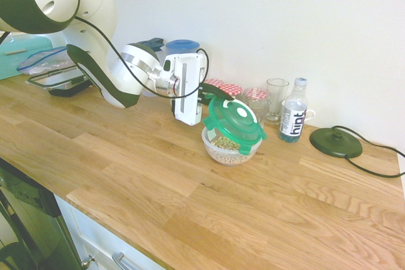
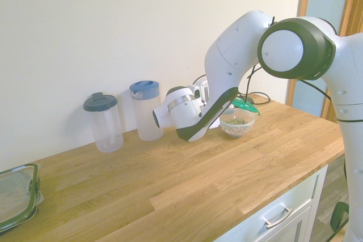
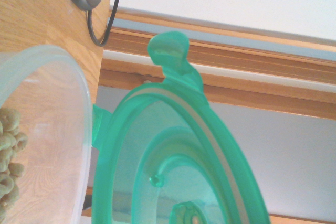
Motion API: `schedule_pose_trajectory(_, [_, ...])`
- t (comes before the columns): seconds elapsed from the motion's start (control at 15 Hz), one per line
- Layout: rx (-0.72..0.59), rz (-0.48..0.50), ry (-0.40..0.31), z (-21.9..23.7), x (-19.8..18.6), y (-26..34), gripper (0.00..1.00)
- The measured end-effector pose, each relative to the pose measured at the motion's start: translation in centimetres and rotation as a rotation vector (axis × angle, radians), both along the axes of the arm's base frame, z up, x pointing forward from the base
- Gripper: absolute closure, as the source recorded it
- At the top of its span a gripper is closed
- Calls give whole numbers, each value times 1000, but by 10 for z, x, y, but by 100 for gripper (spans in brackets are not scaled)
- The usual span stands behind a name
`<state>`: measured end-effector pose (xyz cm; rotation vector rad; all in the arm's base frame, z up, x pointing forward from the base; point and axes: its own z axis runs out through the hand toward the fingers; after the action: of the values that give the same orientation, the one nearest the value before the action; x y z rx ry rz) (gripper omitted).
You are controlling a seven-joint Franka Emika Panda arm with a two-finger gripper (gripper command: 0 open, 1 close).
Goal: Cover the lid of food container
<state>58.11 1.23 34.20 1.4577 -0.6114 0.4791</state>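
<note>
My gripper (image 1: pixel 209 95) is pinched tight on the lid (image 1: pixel 233 121), gripping it at the rim on its left edge, so the fingers are narrow with only the thin plastic between them. The lid hangs tilted over the bowl (image 1: pixel 229 146), its left side high at the fingers and its right side dipping toward the bowl's right rim; I cannot tell whether it touches there yet. In the wrist view the lid's underside (image 3: pixel 178 156) and one clip tab (image 3: pixel 169 51) sit just beside the bowl's clear wall (image 3: pixel 47 129), with cereal (image 3: pixel 8 150) showing inside. I judge the lid light, thin and a bit springy, so an edge grip will let it flex and swing; the smooth plastic could slip if I press it down at an angle. The rim between tabs seems the right place to hold, leaving the tabs free to seat. The bowl looks light too and may skid on the counter (image 1: pixel 190 200) if I push sideways. The hand points level, reaching rightward in the first exterior view, with the forearm (image 2: pixel 198 111) coming in low from the left, near the pitchers (image 2: pixel 146 111). A bottle (image 1: pixel 293 113) and jars (image 1: pixel 256 99) stand just beyond the bowl, by the wall.
</note>
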Motion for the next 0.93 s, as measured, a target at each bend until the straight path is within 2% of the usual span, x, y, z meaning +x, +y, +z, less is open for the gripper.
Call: schedule_pose_trajectory(0.93, [123, 47, 15, -17, 5, 17, 0])
